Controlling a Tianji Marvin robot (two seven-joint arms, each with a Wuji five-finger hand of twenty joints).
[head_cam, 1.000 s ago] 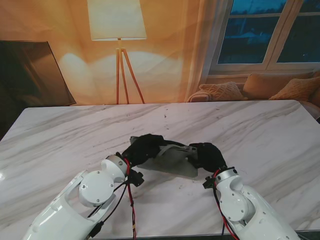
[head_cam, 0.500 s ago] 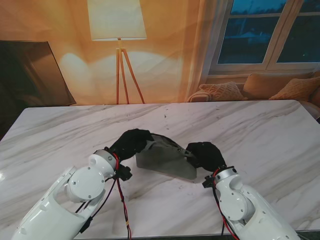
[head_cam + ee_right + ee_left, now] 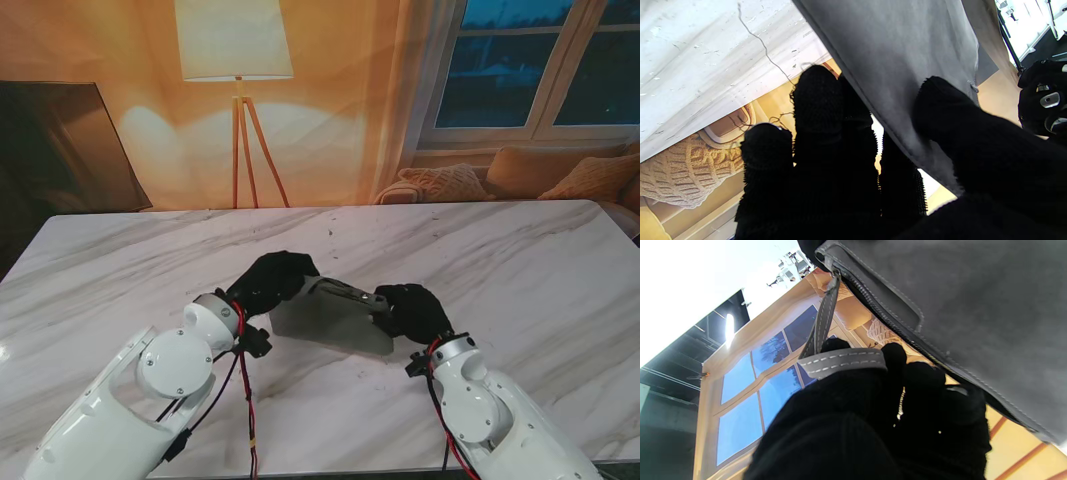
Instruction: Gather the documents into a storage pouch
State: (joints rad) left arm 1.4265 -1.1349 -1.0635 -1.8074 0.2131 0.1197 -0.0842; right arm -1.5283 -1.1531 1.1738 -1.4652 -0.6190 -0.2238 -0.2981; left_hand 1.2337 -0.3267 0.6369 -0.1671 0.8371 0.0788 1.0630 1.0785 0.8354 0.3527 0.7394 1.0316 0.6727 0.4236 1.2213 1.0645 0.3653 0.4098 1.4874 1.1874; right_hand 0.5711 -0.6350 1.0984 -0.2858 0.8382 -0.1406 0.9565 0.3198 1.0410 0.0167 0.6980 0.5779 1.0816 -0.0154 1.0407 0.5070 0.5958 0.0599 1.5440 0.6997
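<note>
The grey storage pouch [image 3: 325, 317] hangs between the two robot hands, held up off the marble counter [image 3: 520, 260], its lower edge close to the surface, though whether it touches cannot be told from the stand's view. The left robot hand [image 3: 272, 282], in a black glove, grips the pull strap of the pouch's zipper; in the left wrist view its fingers [image 3: 895, 356] curl beside the zipper [image 3: 887, 320], and the grey pull strap [image 3: 826, 340] runs in between the gloved thumb and fingers, so this robot hand is closed on the strap. The right robot hand [image 3: 408, 308], also gloved in black, pinches the pouch's right edge: the right wrist view shows its thumb [image 3: 950, 110] pressed on one face of the grey fabric and the other fingers behind it. No documents can be made out. Farther from the robot hands, beyond the counter, stand a tripod floor lamp [image 3: 238, 70] and a sofa with cushions [image 3: 445, 182] under a window [image 3: 545, 60].
</note>
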